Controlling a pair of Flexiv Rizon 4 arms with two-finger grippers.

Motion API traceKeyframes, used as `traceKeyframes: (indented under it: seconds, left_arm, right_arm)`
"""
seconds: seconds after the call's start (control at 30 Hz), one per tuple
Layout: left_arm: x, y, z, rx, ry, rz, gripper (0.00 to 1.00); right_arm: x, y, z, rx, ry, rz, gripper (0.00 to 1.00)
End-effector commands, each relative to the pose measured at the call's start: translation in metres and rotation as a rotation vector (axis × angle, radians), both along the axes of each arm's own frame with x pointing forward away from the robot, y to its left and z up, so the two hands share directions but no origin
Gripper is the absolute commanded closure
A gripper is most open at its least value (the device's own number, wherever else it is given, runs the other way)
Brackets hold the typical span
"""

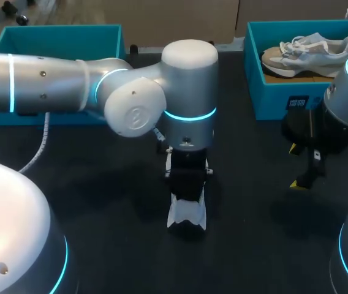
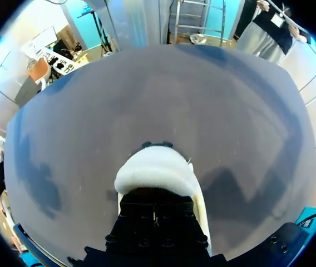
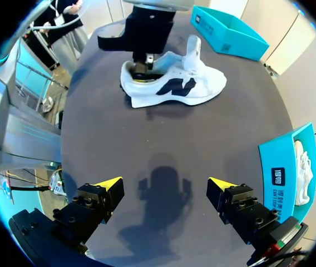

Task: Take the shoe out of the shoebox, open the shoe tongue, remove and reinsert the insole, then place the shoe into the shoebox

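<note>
The dark tabletop (image 1: 100, 202) carried 2 teal shoeboxes. 1 shoebox (image 1: 57, 38) sat well behind the left gripper (image 3: 141, 65). The other shoebox (image 1: 272, 98) stood just beside the right gripper (image 3: 163, 186) and held a grey-white shoe (image 1: 306, 55).

There were 2 shoes in all. The second, a white shoe (image 3: 174, 86) with a dark side mark, lay on its sole directly under the left gripper and well to the left of the right one, with its tongue (image 3: 194, 50) raised. The left gripper reached down into its heel opening. Whether it was apart or together could not be told, and no insole showed.

The right gripper hovered over bare tabletop with its 2 yellow tips wide apart, holding nothing.

The white shoe probably handles as light. Its upper looks soft and would give under a squeeze, while the sole looks stiffer. The heel collar or the sole edge seem the firmest places to take hold. An insole would likely be thin and floppy, so it is best pinched at its heel end, and it may buckle on the way back in.
</note>
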State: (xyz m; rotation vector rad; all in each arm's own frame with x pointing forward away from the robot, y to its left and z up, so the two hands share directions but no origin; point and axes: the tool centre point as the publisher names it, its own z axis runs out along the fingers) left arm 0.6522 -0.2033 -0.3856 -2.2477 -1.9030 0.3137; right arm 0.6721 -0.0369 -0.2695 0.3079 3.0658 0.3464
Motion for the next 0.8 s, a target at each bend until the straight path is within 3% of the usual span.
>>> traceKeyframes:
  seconds: [0.03, 0.27, 0.6, 0.8]
  left_arm:
    - [-0.01, -0.005, -0.017, 0.026, -0.008, -0.009, 1.0]
    - [0.004, -0.001, -0.025, 0.053, -0.05, 0.027, 1.0]
    - [0.034, 0.004, 0.027, -0.05, -0.084, 0.057, 1.0]
    - [0.042, -0.003, 0.035, -0.05, -0.132, 0.04, 1.0]
  right_arm:
    - [-0.001, 0.0, 0.0, 0.0, -0.002, 0.0, 0.0]
    - [-0.001, 0.0, 0.0, 0.0, -0.002, 0.0, 0.0]
    - [-0.001, 0.0, 0.0, 0.0, -0.002, 0.0, 0.0]
    - [-0.001, 0.0, 0.0, 0.0, -0.002, 0.0, 0.0]
